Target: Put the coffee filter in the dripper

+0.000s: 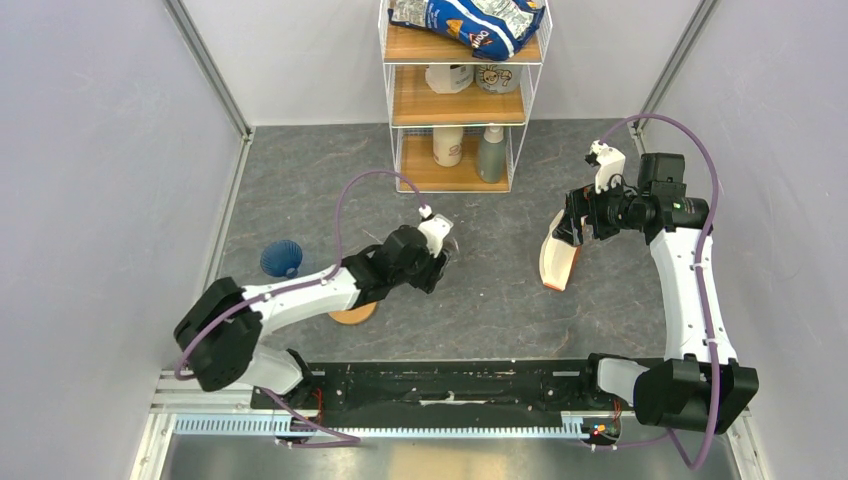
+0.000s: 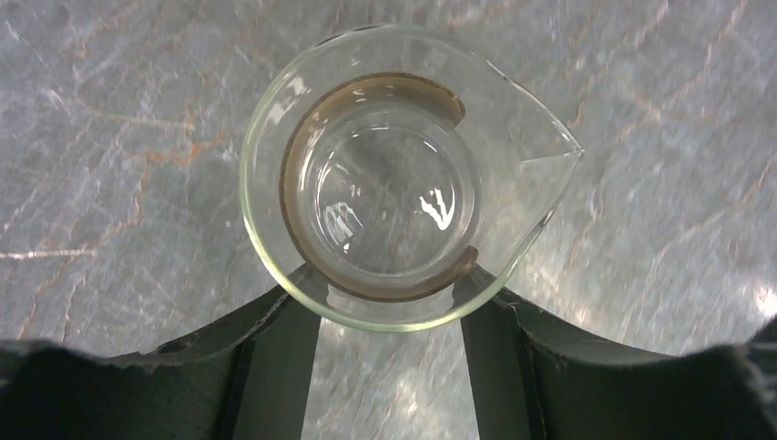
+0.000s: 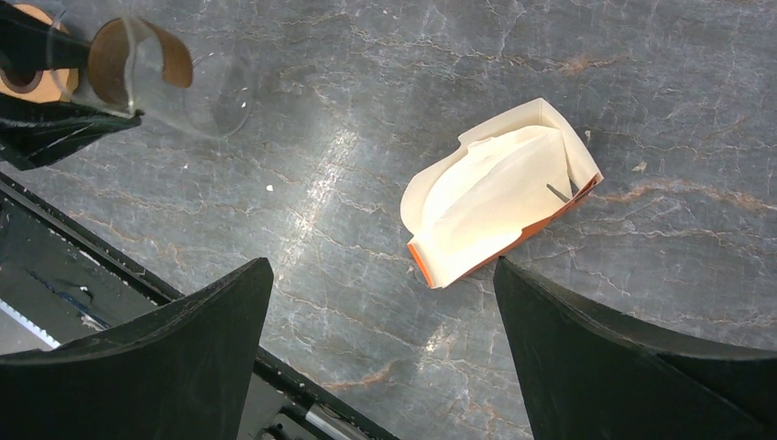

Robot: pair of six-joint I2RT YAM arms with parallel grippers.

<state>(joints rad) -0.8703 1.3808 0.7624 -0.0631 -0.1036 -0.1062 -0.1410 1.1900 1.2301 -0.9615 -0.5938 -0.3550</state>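
The small dark blue ribbed cone-shaped dripper [image 1: 282,258] stands upright on the grey marbled bench [image 1: 500,290], near its left side. It is well apart from both grippers, and the left arm's forearm passes just beside it.

The left gripper [image 1: 440,262] [image 2: 389,298] reaches to mid-bench and grasps a clear glass beaker [image 2: 394,174] with a brown band round its neck. One black finger presses each side of the neck, below the spouted rim. In the right wrist view the beaker [image 3: 174,78] hangs tilted in that grip.

A flat orange-tan ring [image 1: 353,314] lies on the bench, partly under the left forearm.

The right gripper [image 1: 572,232] [image 3: 380,266] is released, its jaws spread wide. It hovers over an upright white-and-tan bundle of paper filters with an orange edge [image 1: 558,262] [image 3: 499,192]. The bundle stands on the bench just past the fingertips, nearer the right-hand finger, apart from both. A single coffee filter cannot be told apart from the bundle's white sheets.

At the far wall stands a white wire shelf with wooden boards [image 1: 460,100], holding bottles and a blue bag.
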